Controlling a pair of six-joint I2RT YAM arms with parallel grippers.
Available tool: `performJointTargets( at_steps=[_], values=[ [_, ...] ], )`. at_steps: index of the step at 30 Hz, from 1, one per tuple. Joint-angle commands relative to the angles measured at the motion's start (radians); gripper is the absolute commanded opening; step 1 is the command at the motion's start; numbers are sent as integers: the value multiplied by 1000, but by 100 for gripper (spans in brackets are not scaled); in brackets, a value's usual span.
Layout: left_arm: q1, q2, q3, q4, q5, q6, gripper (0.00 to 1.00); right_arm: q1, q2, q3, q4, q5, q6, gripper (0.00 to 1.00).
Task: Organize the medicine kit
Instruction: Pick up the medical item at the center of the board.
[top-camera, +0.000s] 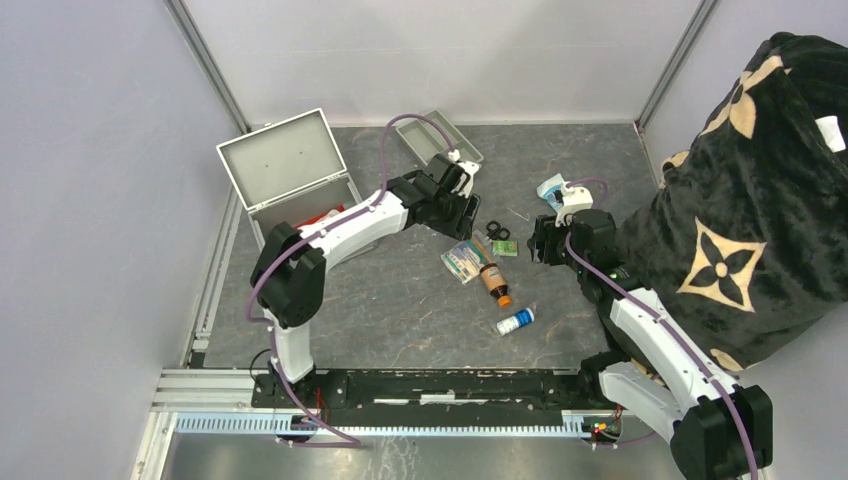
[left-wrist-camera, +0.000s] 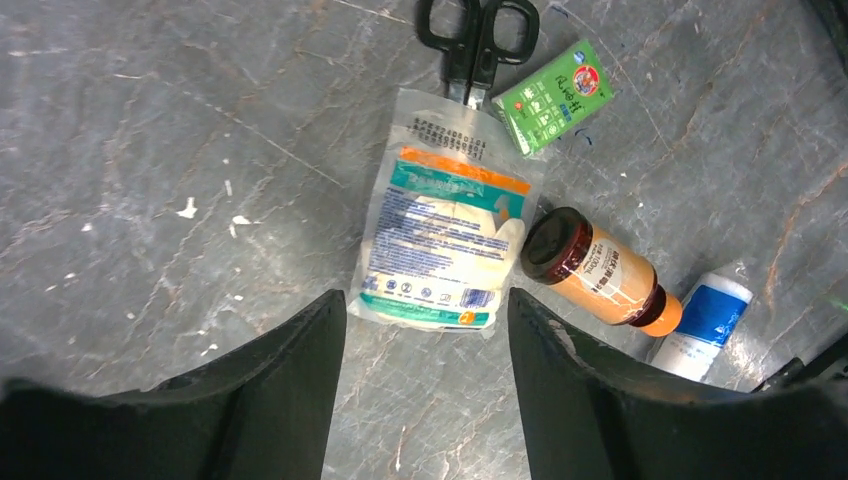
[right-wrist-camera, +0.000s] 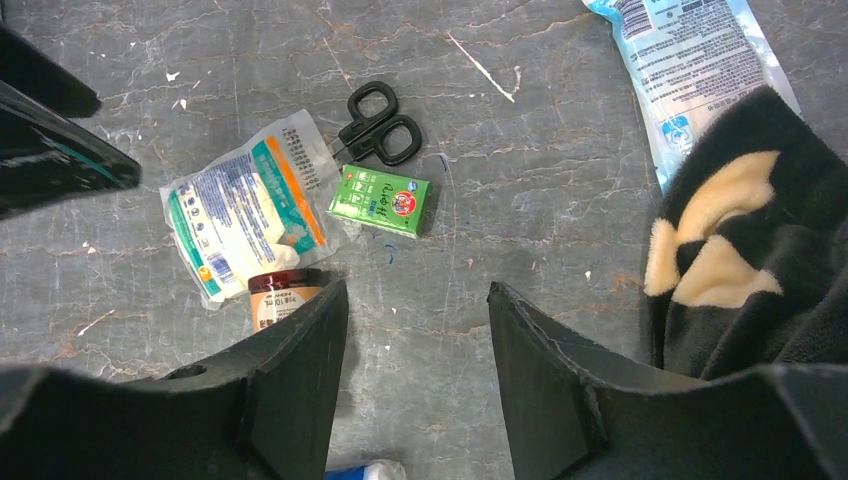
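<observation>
The medicine kit (top-camera: 282, 160) sits at the far left of the surface (top-camera: 400, 310), lid raised. The left gripper (left-wrist-camera: 425, 300) hangs with jaws apart and empty over a clear packet (left-wrist-camera: 440, 240) with a teal and orange band; its print is too fine to read. Beside it lie black scissors (left-wrist-camera: 478, 35), a green box (left-wrist-camera: 553, 95) with a round red emblem, a brown bottle (left-wrist-camera: 600, 275) with unreadable lettering on its orange label, and a blue-and-white tube (left-wrist-camera: 705, 325). The right gripper (right-wrist-camera: 417, 288) also has its jaws apart, holding nothing.
</observation>
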Motion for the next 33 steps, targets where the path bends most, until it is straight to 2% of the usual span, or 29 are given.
performJointTargets(
  at_steps=[1, 6, 12, 22, 24, 28, 33],
  values=[
    [-6, 61, -8, 45, 77, 64, 68, -2, -17, -5, 41, 0, 5, 60],
    [-9, 121, -3, 27, 75, 91, 75, -1, -8, -2, 43, -3, 1, 60],
    [-18, 159, -15, 20, 6, 99, 79, -3, 3, -5, 50, -3, 1, 61],
    [-61, 230, -3, -12, -79, 95, 76, -2, 1, -14, 53, -4, -1, 60],
    [-63, 239, -2, -17, -112, 90, 69, -2, -2, -17, 52, -3, -2, 60],
    [-63, 235, 1, -23, -120, 83, 48, -3, -5, -20, 50, -3, -3, 61],
    [-63, 210, 22, -43, -142, 75, 13, -1, -5, -19, 52, -3, -3, 60]
  ],
)
